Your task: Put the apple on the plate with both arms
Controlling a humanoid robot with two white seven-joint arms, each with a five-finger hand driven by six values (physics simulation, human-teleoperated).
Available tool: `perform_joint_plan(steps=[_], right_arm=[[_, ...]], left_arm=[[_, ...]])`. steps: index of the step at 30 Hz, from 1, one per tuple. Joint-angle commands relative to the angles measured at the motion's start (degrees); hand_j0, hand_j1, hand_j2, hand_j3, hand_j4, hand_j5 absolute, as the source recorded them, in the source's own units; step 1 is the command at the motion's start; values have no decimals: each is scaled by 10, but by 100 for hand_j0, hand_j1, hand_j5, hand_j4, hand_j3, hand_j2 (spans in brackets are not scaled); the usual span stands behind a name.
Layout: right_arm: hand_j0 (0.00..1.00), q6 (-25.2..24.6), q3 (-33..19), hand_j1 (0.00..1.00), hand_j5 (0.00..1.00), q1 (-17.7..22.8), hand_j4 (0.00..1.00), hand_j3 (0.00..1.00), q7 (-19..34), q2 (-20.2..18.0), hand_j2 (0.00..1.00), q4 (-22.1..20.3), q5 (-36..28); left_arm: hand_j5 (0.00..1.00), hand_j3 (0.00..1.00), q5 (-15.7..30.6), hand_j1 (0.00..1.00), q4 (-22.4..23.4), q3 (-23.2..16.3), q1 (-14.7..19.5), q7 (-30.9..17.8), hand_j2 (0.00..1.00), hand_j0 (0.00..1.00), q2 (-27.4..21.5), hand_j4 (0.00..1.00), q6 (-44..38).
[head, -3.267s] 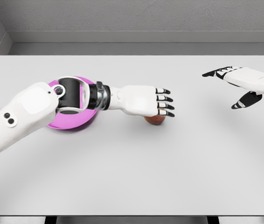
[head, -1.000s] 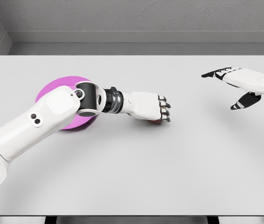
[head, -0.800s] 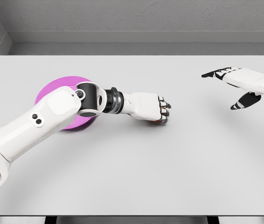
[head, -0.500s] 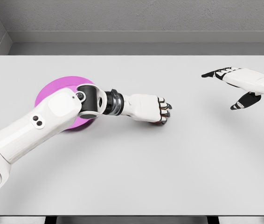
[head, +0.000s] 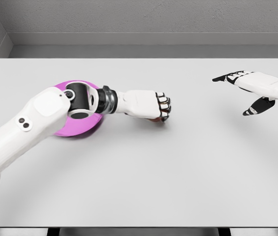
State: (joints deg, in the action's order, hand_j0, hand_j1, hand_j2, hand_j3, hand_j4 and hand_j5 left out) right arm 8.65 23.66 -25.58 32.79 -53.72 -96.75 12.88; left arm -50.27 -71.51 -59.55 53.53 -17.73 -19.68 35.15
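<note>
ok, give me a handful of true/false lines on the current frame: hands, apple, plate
1. The left hand is curled around the apple. True; only a sliver of red shows under the fingers.
2. The apple already lies on the plate. False; it is in the left hand, to the right of the pink plate.
3. The right hand holds the plate. False; it hovers open near the table's right edge, holding nothing.
4. The left arm covers part of the plate. True; the elbow and forearm pass over it.
5. The plate is blue. False; it is pink.
</note>
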Motion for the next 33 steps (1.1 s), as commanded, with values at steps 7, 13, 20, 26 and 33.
perform_joint_plan(steps=[7,13,20,26,33], right_arm=[[100,0,0,100,100,0,100,100,0,-1,100,1,-1],[100,0,0,100,100,0,100,100,0,-1,100,1,-1],[100,0,0,100,100,0,100,100,0,0,100,0,-1],[100,0,1,100,100,0,100,100,0,0,100,1,-1],[100,0,1,100,100,0,100,100,-1,0,100,1,-1]], left_arm=[[19,19,58,19,-31,69,-3,1,19,19,-88,19,-1],[19,19,91,19,-117,70,-14,1,19,19,-194,19,-1],[20,20,105,20,-141,71,-23,0,20,20,-265,20,-1],[21,21,75,21,-137,70,-31,-5,21,21,-284,21,-1],[23,23,31,23,-137,70,-47,-5,23,23,-282,23,-1]])
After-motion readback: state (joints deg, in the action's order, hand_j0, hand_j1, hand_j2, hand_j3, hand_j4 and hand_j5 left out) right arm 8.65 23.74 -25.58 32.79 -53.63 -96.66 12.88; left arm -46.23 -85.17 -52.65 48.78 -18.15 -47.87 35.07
